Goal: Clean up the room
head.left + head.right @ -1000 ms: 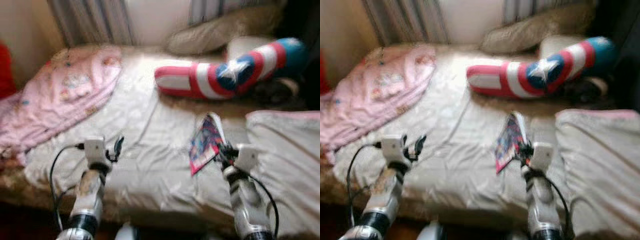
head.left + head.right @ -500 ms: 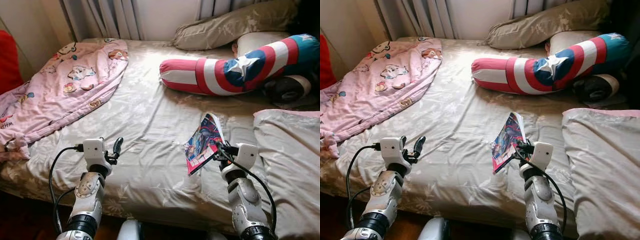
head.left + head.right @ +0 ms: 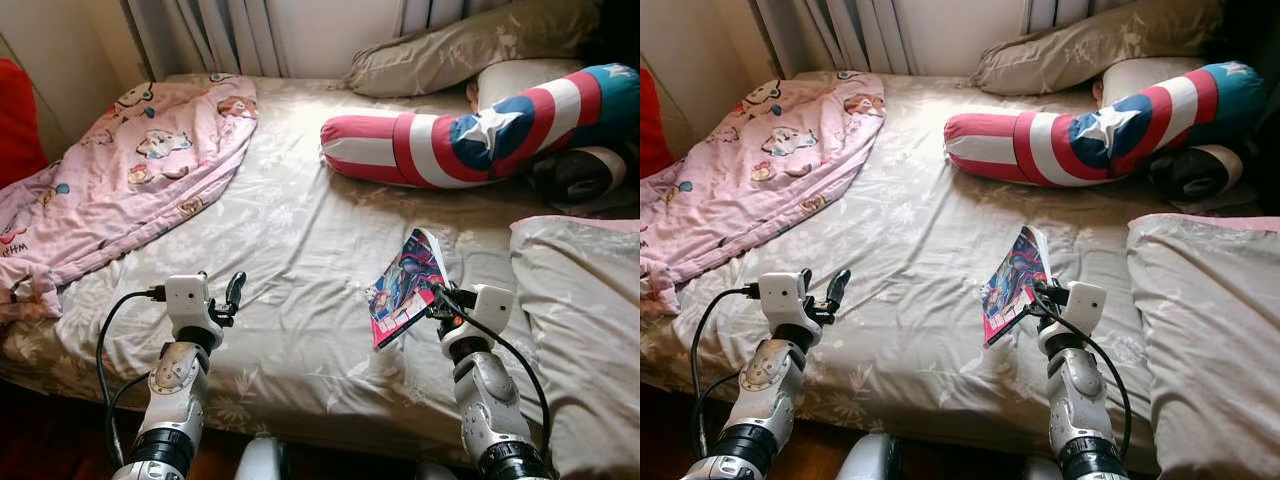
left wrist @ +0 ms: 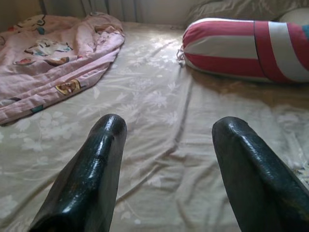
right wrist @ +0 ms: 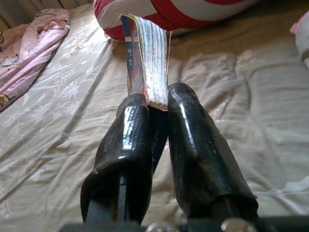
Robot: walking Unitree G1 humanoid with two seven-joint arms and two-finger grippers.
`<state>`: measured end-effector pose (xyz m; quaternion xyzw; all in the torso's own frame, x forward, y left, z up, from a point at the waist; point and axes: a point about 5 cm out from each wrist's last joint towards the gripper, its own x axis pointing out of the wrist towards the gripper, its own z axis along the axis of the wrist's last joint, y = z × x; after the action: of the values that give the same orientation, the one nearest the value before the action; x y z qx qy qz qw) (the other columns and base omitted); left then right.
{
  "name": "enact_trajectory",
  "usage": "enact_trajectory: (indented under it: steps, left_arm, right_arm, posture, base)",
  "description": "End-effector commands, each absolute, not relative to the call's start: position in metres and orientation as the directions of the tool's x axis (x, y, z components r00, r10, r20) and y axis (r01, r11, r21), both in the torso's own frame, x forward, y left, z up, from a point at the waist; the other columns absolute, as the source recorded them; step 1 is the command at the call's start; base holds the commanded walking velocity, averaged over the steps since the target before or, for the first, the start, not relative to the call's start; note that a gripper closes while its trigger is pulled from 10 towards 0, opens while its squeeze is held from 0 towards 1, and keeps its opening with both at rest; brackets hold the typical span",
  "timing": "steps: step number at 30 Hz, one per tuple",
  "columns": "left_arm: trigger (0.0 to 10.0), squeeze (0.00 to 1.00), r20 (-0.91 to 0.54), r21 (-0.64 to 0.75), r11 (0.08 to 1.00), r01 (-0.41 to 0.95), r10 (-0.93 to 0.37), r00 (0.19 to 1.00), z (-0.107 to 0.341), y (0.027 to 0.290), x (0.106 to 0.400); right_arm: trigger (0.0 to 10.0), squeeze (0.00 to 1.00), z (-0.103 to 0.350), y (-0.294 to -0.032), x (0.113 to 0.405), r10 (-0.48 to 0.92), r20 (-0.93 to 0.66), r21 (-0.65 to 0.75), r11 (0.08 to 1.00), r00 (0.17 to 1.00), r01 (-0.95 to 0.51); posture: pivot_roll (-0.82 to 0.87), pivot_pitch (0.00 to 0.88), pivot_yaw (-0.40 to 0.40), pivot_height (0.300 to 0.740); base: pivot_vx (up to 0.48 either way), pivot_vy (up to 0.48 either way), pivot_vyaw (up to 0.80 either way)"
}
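Comic book (image 3: 405, 286) pinched in right gripper (image 5: 157, 104), above bed (image 3: 290, 230)

A beige sheet (image 3: 290, 250) with a pale flower print covers the bed, with a pink cartoon-print blanket (image 3: 130, 180) at far left, a red, white and blue star-marked bolster (image 3: 470, 140) at far right, and a red-and-blue comic book (image 3: 405, 285) between black fingers (image 5: 193, 140) near right.
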<state>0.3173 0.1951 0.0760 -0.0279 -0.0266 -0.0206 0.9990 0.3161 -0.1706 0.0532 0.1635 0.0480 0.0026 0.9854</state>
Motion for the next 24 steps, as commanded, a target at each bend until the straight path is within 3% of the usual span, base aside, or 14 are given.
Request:
enact_trajectory:
  steps: [1, 8, 16, 19, 24]
  left_arm:
    - [10.0, 0.00, 0.041, -0.043, 0.999, 0.033, -0.031, 0.999, 0.075, 0.203, 0.314]
    - [10.0, 0.00, 0.038, -0.032, 0.998, 0.045, -0.044, 0.998, 0.075, 0.205, 0.312]
    - [10.0, 0.00, 0.031, -0.012, 0.998, 0.061, -0.061, 0.998, 0.075, 0.206, 0.308]
    - [10.0, 0.00, 0.027, 0.016, 0.998, 0.069, -0.069, 0.997, 0.075, 0.213, 0.300]
    - [10.0, 0.00, 0.013, 0.042, 0.996, 0.083, -0.084, 0.996, 0.075, 0.219, 0.289]
  right_arm:
    - [10.0, 0.00, 0.066, -0.169, 0.325, 0.025, -0.030, 0.380, 0.925, 0.999, -0.012]
    - [10.0, 0.00, 0.069, -0.171, 0.335, 0.014, -0.032, 0.592, 0.806, 0.999, 0.008]
    - [10.0, 0.00, 0.046, -0.166, 0.329, 0.112, -0.133, 0.637, 0.771, 0.985, -0.002]
    - [10.0, 0.00, 0.041, -0.188, 0.329, -0.019, -0.211, 0.687, 0.709, 0.977, 0.162]
    - [10.0, 0.00, 0.041, -0.191, 0.329, -0.070, -0.218, 0.732, 0.648, 0.974, 0.210]
  posture:
    - [0.05, 0.118, 0.083, 0.637]
    - [0.08, 0.138, 0.102, 0.637]
    - [0.12, 0.154, 0.113, 0.637]
    - [0.15, 0.182, 0.136, 0.637]
    - [0.18, 0.219, 0.158, 0.637]
  base:
    - [0.000, 0.000, 0.00]
    - [0.000, 0.000, 0.00]
    - [0.000, 0.000, 0.00]
    - [0.000, 0.000, 0.00]
    - [0.000, 0.000, 0.00]
